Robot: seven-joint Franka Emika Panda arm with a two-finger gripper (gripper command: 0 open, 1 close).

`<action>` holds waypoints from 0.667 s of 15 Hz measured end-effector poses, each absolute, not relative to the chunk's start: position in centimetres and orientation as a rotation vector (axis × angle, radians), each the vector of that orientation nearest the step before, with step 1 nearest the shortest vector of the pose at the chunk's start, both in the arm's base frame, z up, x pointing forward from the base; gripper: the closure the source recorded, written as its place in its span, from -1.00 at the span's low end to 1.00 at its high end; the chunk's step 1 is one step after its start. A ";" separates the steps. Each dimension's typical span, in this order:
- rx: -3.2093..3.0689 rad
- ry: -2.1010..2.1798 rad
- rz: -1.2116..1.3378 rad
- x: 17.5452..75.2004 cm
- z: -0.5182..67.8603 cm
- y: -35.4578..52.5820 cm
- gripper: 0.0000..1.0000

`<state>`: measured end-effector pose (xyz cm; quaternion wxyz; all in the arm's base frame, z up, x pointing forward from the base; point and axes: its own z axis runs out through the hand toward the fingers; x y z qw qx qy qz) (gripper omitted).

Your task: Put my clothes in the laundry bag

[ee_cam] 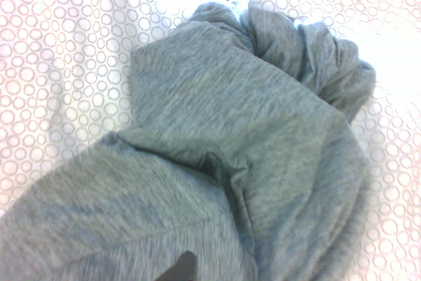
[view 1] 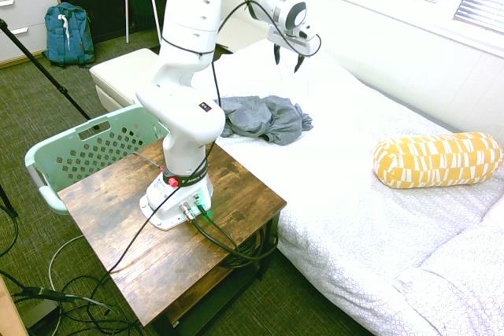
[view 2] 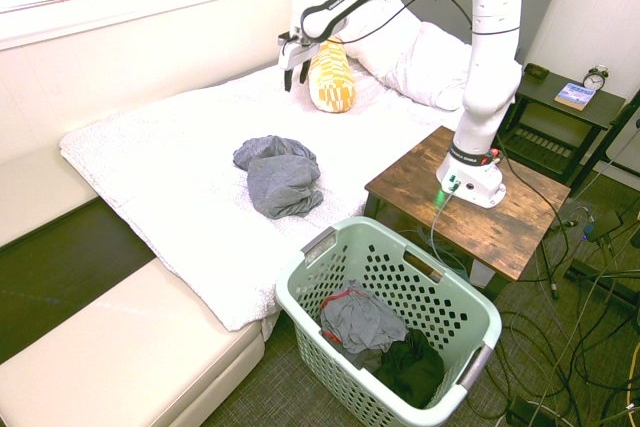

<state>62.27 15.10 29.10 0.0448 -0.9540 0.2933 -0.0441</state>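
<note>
- Bedroom setting: white bed (view 2: pixel 190 162) is filling the middle.
- Grey clothes (view 2: pixel 277 175) (view 1: pixel 264 117) (ee_cam: pixel 217 162) are lying crumpled on it.
- Laundry bag (view 2: pixel 455 292) (view 1: pixel 47 155) is sitting on the floor at 5 o'clock from them, beside the desk (view 2: pixel 510 222).
- End effector (view 2: pixel 292 62) (view 1: pixel 287 54) is hovering at 12 o'clock, fingers spread, gripping nothing.

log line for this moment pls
phase: approach | gripper: open, empty, above bed | clothes: crumpled on bed | laundry bag: on floor, already holds garments

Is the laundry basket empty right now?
No. The laundry basket already holds clothing, grey, dark and a bit of red, while the grey shorts lie crumpled on the bed.
</note>
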 end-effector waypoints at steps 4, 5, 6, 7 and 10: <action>-3.038 0.800 -0.134 67.3 19.4 17.3 -1.00; -3.070 0.774 -0.125 68.0 16.6 17.6 -1.00; -3.106 0.748 -0.117 68.5 13.7 17.6 -1.00; -3.143 0.725 -0.115 69.0 10.7 17.3 -1.00; -3.204 0.681 -0.093 70.6 5.2 16.8 -1.00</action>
